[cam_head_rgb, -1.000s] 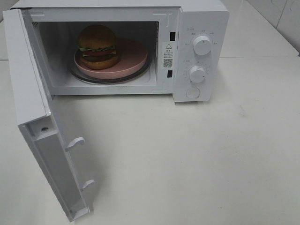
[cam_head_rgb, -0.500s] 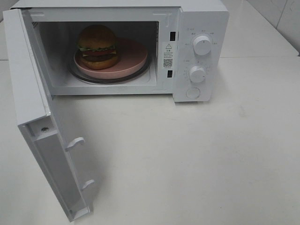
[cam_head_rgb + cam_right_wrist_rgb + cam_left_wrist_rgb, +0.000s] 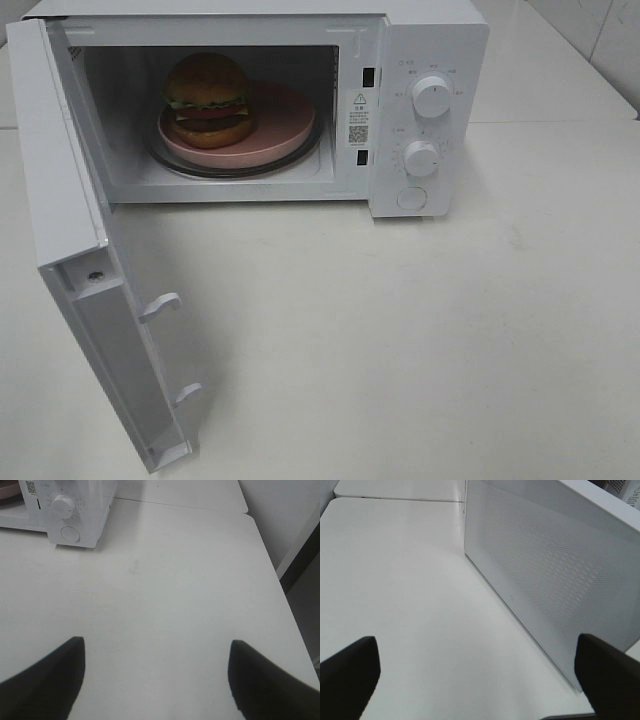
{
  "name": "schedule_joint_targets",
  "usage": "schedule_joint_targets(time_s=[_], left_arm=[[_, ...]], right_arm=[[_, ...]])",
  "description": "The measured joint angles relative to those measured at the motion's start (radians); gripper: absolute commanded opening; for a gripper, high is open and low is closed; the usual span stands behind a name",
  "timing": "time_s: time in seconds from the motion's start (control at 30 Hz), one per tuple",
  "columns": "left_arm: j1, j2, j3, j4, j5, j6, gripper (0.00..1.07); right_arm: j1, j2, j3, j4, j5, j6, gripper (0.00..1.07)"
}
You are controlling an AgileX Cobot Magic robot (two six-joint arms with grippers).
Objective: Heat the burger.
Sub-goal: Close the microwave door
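Note:
The burger (image 3: 208, 98) stands on the left part of a round pink plate (image 3: 275, 125) on the glass turntable inside the white microwave (image 3: 430, 40). The microwave door (image 3: 80, 250) is swung wide open toward the front left. Neither gripper shows in the exterior high view. My left gripper (image 3: 477, 672) is open and empty over the table, beside the outer perforated face of the open door (image 3: 550, 575). My right gripper (image 3: 155, 677) is open and empty over bare table, well off from the microwave's control panel (image 3: 65, 510).
The microwave front has two round knobs (image 3: 431, 96) and a round button (image 3: 411, 198) below them. The white table (image 3: 420, 340) stretches in front and to the right. The table's edge (image 3: 280, 600) shows in the right wrist view, with a gap beyond it.

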Motion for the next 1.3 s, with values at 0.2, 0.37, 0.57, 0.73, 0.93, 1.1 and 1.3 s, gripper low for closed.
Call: schedule_joint_targets(time_s=[0.2,0.37,0.57,0.73,0.93,1.1,1.3], left_arm=[[0.000,0.000,0.000,0.000,0.000,0.000,0.98],[0.000,0.000,0.000,0.000,0.000,0.000,0.98],[0.000,0.000,0.000,-0.004,0.000,0.000,0.98],[0.000,0.000,0.000,-0.008,0.000,0.000,0.98],[0.000,0.000,0.000,-0.008,0.000,-0.006,0.91],[0.000,0.000,-0.005,-0.008,-0.009,-0.007,0.71],[0.000,0.065,-0.026,-0.008,-0.125,-0.008,0.33]], right_arm=[[0.000,0.000,0.000,0.000,0.000,0.000,0.76],[0.000,0.000,0.000,0.000,0.000,0.000,0.76],[0.000,0.000,0.000,0.000,0.000,0.000,0.76],[0.000,0.000,0.000,0.000,0.000,0.000,0.76],[0.000,0.000,0.000,0.000,0.000,0.000,0.76],[0.000,0.000,0.000,0.000,0.000,0.000,0.76],[0.000,0.000,0.000,0.000,0.000,0.000,0.76]])
